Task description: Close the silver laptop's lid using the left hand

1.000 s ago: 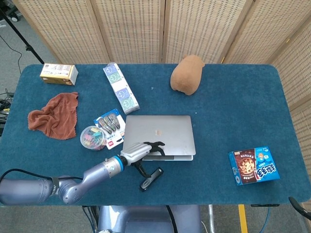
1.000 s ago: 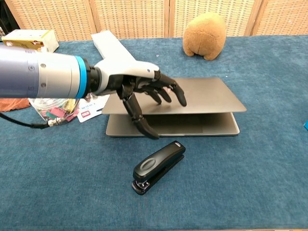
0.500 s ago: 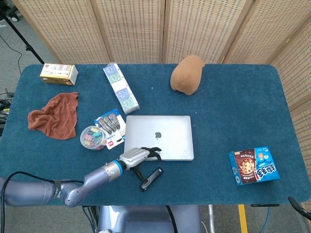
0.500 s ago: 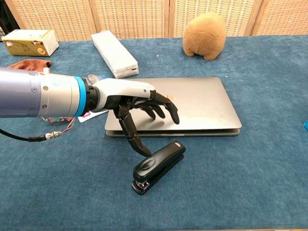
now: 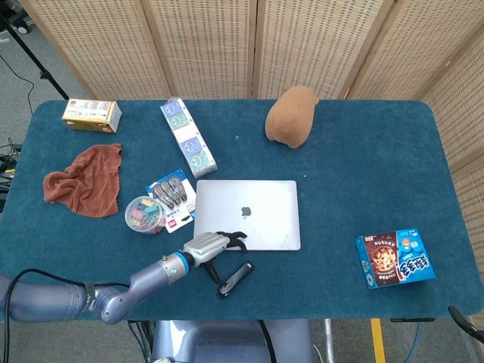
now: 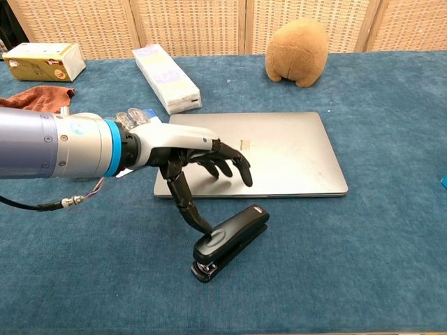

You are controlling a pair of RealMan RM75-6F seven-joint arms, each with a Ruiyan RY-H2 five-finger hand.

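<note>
The silver laptop [image 5: 248, 213] [image 6: 279, 153] lies in the middle of the blue table with its lid flat down on the base. My left hand [image 5: 212, 246] [image 6: 188, 157] hovers at the laptop's near-left corner, holding nothing, its dark fingers [image 6: 234, 162] spread out over the front of the lid. From these views I cannot tell if they touch the lid. The thumb points down toward a black stapler [image 6: 229, 241] [image 5: 235, 278] just in front of the laptop. My right hand just shows at the right edge of the head view.
A brown plush toy [image 5: 291, 116] sits behind the laptop. Left of it lie a white tissue pack [image 5: 187, 136], a clip pack [image 5: 172, 197], a round tub of clips [image 5: 144, 214], a rust cloth [image 5: 85, 181] and a small box [image 5: 91, 115]. A blue cookie box [image 5: 395, 258] lies near the right.
The laptop's lid has gone from slightly raised to flat down on the base. My left hand has drawn back toward the laptop's near-left corner and sunk lower.
</note>
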